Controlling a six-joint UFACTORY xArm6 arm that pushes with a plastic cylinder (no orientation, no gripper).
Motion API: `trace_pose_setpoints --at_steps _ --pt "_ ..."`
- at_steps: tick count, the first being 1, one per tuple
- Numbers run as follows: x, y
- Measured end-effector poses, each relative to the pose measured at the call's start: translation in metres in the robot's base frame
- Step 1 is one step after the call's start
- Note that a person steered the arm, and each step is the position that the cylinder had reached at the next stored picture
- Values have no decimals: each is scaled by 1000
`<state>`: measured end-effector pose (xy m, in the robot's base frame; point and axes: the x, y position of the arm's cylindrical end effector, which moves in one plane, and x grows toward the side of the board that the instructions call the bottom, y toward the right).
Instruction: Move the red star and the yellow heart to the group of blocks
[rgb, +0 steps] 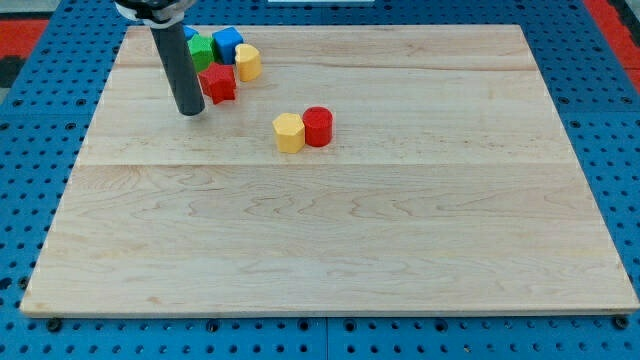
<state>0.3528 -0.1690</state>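
Observation:
The red star (218, 83) lies near the board's top left, touching the yellow heart (247, 62) at its upper right. Just above them sit a green block (202, 52) and a blue block (228, 42); these blocks are bunched together. My tip (189, 112) rests on the board just left of and slightly below the red star, close to it. The dark rod hides part of the green block and whatever lies behind it.
A yellow hexagonal block (288, 132) and a red cylinder (318, 126) stand touching each other near the board's upper middle. The wooden board (330, 240) lies on a blue perforated table (40, 90).

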Motion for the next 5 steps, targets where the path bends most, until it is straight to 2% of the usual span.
trace_pose_setpoints --at_steps 1,2,4,5 --pt "-5 33" --pt "-28 34" --pt "-19 28" --pt "-19 46"
